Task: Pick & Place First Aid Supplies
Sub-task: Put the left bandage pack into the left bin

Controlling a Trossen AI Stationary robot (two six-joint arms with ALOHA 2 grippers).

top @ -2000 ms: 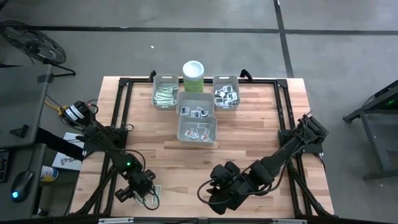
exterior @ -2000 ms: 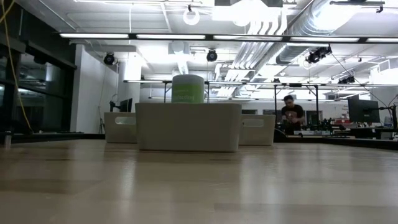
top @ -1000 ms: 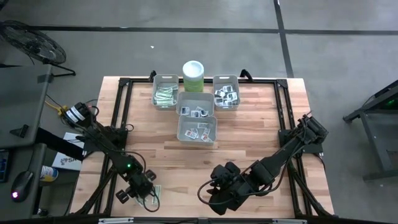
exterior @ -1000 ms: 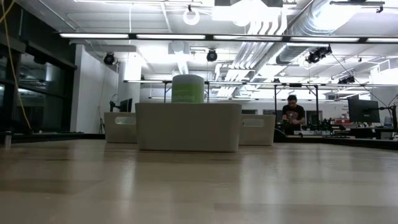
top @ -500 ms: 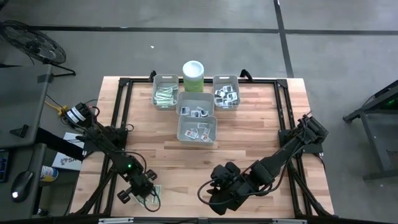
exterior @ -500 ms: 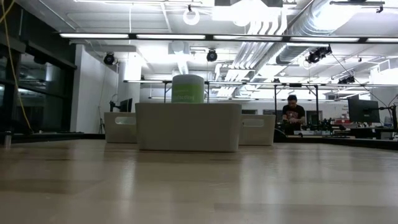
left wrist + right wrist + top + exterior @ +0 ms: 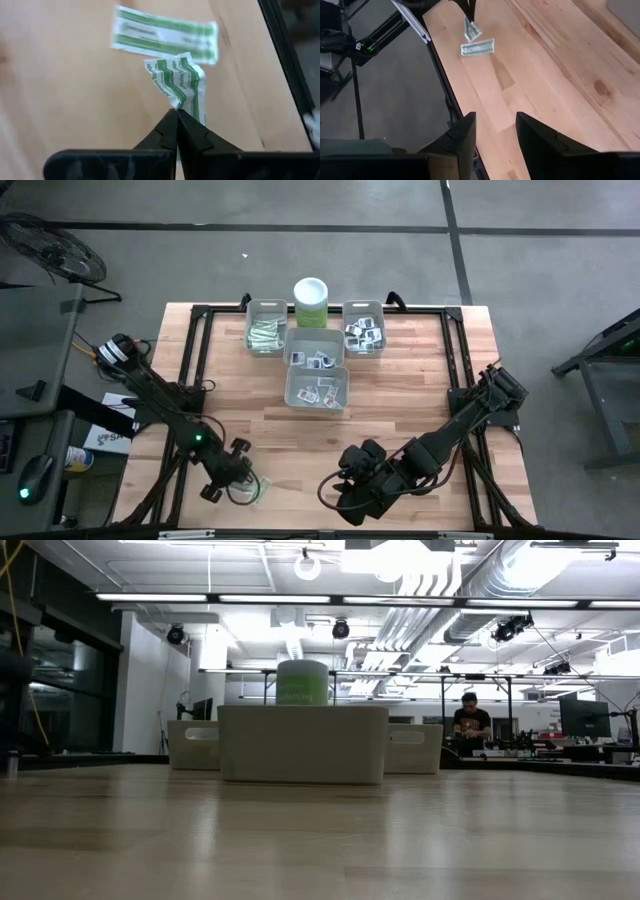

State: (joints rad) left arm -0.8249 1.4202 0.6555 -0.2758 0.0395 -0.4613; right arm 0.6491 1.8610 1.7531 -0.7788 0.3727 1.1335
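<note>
Your left gripper [image 7: 176, 114] has its jaws pressed together on one crumpled green-striped packet [image 7: 181, 82], pinched by its near end, and in the right wrist view that packet [image 7: 472, 31] hangs clear of the wood. A second flat packet [image 7: 165, 35] lies on the table just past the held one; in the left wrist view its long axis runs from about 10 o'clock to 4 o'clock, across the line of the held strip. From above, all of this sits at the table's near left corner, around 7 o'clock from the centre, where the left gripper [image 7: 232, 476] is. The relation your next move turns on: the grey bin with the green strips [image 7: 266, 332] lies well apart, at roughly 1 o'clock from that gripper, so the carry runs up the table's left half and the left arm is plainly the nearer one. The right gripper [image 7: 494, 131] waits near the front edge at about 6 o'clock with its fingers apart and nothing between them. How firmly the crumpled packet is held you cannot judge, since the fingertips cover the pinch point, and the low view shows neither arm, only the bins and the green canister [image 7: 302, 682]
</note>
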